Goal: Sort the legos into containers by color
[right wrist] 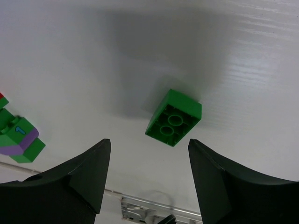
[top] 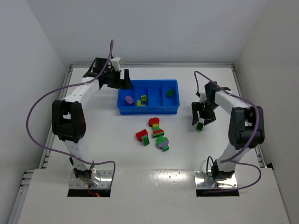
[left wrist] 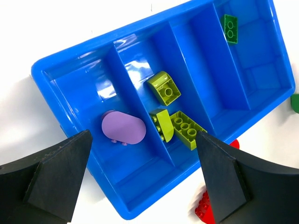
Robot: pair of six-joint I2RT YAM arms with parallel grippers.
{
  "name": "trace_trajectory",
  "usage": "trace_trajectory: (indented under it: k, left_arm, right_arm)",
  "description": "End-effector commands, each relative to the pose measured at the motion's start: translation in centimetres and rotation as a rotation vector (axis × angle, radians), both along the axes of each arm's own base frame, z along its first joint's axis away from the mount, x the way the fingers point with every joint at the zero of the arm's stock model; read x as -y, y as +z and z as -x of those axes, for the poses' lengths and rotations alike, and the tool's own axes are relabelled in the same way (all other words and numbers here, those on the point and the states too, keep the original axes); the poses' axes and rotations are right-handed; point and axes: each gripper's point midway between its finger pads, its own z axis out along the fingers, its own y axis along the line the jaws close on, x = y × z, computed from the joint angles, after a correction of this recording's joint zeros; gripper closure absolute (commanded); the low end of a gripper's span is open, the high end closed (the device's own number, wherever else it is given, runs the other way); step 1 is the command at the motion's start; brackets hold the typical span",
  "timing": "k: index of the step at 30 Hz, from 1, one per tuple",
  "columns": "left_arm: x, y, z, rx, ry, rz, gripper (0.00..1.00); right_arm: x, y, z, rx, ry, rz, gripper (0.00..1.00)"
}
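Nearest, on table [top: 117, 154], three mixed stacks lying close together between the arms: green-purple stack [top: 162, 143] foremost; red-green stack [top: 142, 136] just to its left; tall stack [top: 156, 127] of red, yellow-green, red and green just behind, one red end toward the tray.

Further right, well apart from these: right claw [right wrist: 148, 154] pointed down at the table, fingers spread wide, gripping nothing; single green brick [right wrist: 174, 118] below the gap, touching neither finger, shadow close beside it.

Behind the stacks: blue tray [top: 147, 112], shallow, four compartments side by side.
- Leftmost compartment: one purple brick [left wrist: 123, 128], rounded at both ends, lying flat near the divider.
- Second compartment: three yellow-green bricks [left wrist: 164, 87]; two touching, third just apart.
- Rightmost compartment: one dark-green brick [left wrist: 230, 28], two studs showing, close to the divider.

Farthest, at the tray's left end: left claw [left wrist: 143, 135] hovering above the tray, fingers wide apart, holding nothing; purple brick and yellow-green bricks seen below, between the fingers.
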Motion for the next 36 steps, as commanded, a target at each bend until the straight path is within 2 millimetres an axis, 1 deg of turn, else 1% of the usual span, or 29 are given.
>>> trace_trajectory:
  k: [1, 3, 4, 5, 6, 8, 9, 10, 14, 15, 16, 17, 19, 20, 21, 22, 23, 24, 25, 26, 28, 29, 30, 31, 32, 33, 34, 35, 36]
  left_arm:
    - [0.1, 3.1, -0.1, 0.084, 0.008, 0.008, 0.0]
    - [0.1, 3.1, -0.1, 0.084, 0.008, 0.008, 0.0]
    - [0.1, 3.5, -0.3, 0.093, 0.008, 0.01, 0.0]
    - [0.1, 3.5, -0.3, 0.093, 0.008, 0.01, 0.0]
    - [0.1, 3.5, -0.3, 0.093, 0.008, 0.01, 0.0]
    - [0.1, 3.5, -0.3, 0.093, 0.008, 0.01, 0.0]
    - [0.2, 3.1, -0.4, 0.084, 0.008, 0.008, 0.0]
    - [0.2, 3.1, -0.4, 0.084, 0.008, 0.008, 0.0]
    - [0.2, 3.1, -0.4, 0.084, 0.008, 0.008, 0.0]
    - [0.2, 2.7, -0.4, 0.075, 0.008, 0.007, 0.0]
    - [0.2, 2.7, -0.4, 0.075, 0.008, 0.007, 0.0]
    - [0.2, 2.7, -0.4, 0.075, 0.008, 0.007, 0.0]
    - [0.2, 2.7, -0.4, 0.075, 0.008, 0.007, 0.0]
    - [0.2, 2.2, -0.5, 0.066, 0.008, 0.006, 0.0]
    - [0.2, 2.2, -0.5, 0.066, 0.008, 0.006, 0.0]
    - [-0.3, 2.2, -0.6, 0.066, 0.017, 0.005, 0.0]
    - [-0.3, 2.2, -0.6, 0.066, 0.018, 0.005, 0.0]
    - [-0.3, 2.2, -0.6, 0.066, 0.018, 0.005, 0.0]
    - [-0.1, 2.7, -0.7, 0.074, 0.009, 0.013, 0.0]
    - [-0.1, 2.6, -0.7, 0.079, 0.004, 0.008, 0.0]
    - [0.1, 2.7, -0.6, 0.078, -0.005, 0.016, 0.0]
    - [0.1, 3.2, -0.8, 0.084, 0.0, 0.023, 0.0]
    - [-0.2, 2.8, -0.7, 0.065, 0.022, 0.014, 0.0]
    - [-0.7, 2.7, -1.1, 0.06, 0.048, -0.009, 0.0]
    - [-0.8, 2.7, -1.6, 0.049, 0.068, -0.011, 0.0]
    - [-1.4, 2.6, -1.6, 0.032, 0.105, -0.032, 0.0]
    - [-1.6, 2.1, -1.8, 0.02, 0.125, -0.041, 0.0]
    - [-1.8, 2.4, -2.1, 0.032, 0.133, -0.045, 0.0]
    - [-1.8, 2.6, -2.0, 0.026, 0.133, -0.046, 0.0]
  right_arm:
    - [0.6, 0.0, -2.0, 0.017, -0.083, 0.016, 0.32]
    - [0.9, -0.3, -2.5, 0.002, -0.1, 0.004, 0.32]
    - [0.9, -0.3, -2.5, -0.01, -0.101, 0.004, 0.32]
    - [0.7, -0.6, -2.4, -0.023, -0.099, -0.008, 0.32]
    - [1.0, -1.2, -2.2, -0.042, -0.108, -0.007, 0.32]
    - [1.0, -1.5, -2.1, -0.052, -0.108, -0.007, 0.32]
    - [0.8, -1.8, -2.0, -0.066, -0.107, -0.017, 0.32]
    - [0.8, -2.0, -2.2, -0.069, -0.107, -0.017, 0.32]
    - [0.9, -2.5, -1.7, -0.105, -0.09, -0.014, 0.38]
    - [0.9, -2.7, -1.4, -0.114, -0.09, -0.014, 0.4]
    - [0.8, -2.7, -1.4, -0.112, -0.078, -0.023, 0.45]
    - [0.7, -3.0, -1.3, -0.123, -0.078, -0.023, 0.6]
    - [0.7, -3.1, -0.9, -0.132, -0.079, -0.023, 0.75]
    - [0.7, -3.2, -0.9, -0.132, -0.079, -0.023, 0.86]
    - [0.8, -3.2, -0.9, -0.13, -0.07, -0.023, 0.9]
    - [0.8, -2.8, -1.6, -0.112, -0.069, -0.023, 0.95]
    - [0.8, -2.1, -2.9, -0.074, -0.069, -0.024, 1.0]
    - [0.9, -1.4, -3.8, -0.05, -0.055, -0.023, 1.0]
    - [1.0, -0.6, -4.8, -0.018, -0.04, -0.021, 1.0]
    - [0.8, 1.4, -8.1, 0.072, -0.037, -0.032, 1.0]
    - [0.5, 4.3, -11.5, 0.184, -0.007, -0.054, 1.0]
    - [-0.1, 8.2, -14.7, 0.311, 0.021, -0.093, 1.0]
    - [-1.2, 9.7, -16.0, 0.357, 0.045, -0.123, 1.0]
    - [-2.2, 11.7, -17.2, 0.417, 0.07, -0.158, 1.0]
    - [-3.3, 14.4, -19.3, 0.503, 0.084, -0.221, 1.0]
    - [-4.5, 16.0, -19.9, 0.547, 0.107, -0.252, 1.0]
    - [-5.4, 16.5, -20.6, 0.571, 0.129, -0.267, 1.0]
    - [-7.1, 18.1, -21.5, 0.624, 0.167, -0.276, 1.0]
    - [-8.0, 18.1, -21.7, 0.627, 0.185, -0.282, 1.0]
